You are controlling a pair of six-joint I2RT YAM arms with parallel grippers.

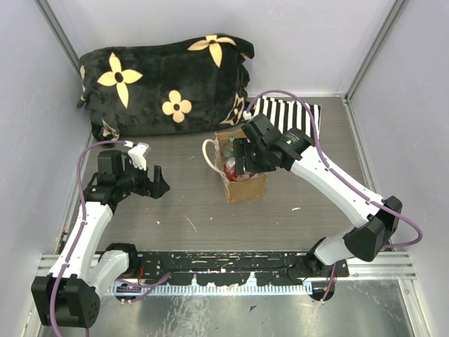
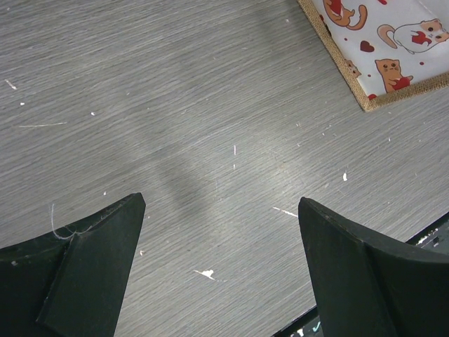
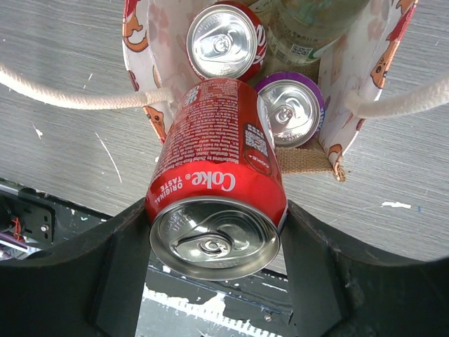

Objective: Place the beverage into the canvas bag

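Observation:
My right gripper (image 3: 214, 210) is shut on a red Coke can (image 3: 217, 154) and holds it tilted over the open mouth of the canvas bag (image 3: 302, 160), bottom end toward the bag. The bag (image 1: 249, 189) is tan burlap with cat-print outer sides and cream rope handles (image 3: 77, 98). Inside it stand another red can (image 3: 224, 41), a purple can (image 3: 291, 109) and a clear bottle (image 3: 309, 28). The right gripper (image 1: 242, 165) hangs right above the bag. My left gripper (image 1: 160, 184) is open and empty over bare table (image 2: 221, 203), left of the bag, whose corner (image 2: 337, 56) shows there.
A black cushion with cream flowers (image 1: 165, 84) lies along the back. A black-and-white striped cloth (image 1: 291, 116) lies behind the bag. A black rail (image 1: 224, 267) runs along the near table edge. White walls close in both sides.

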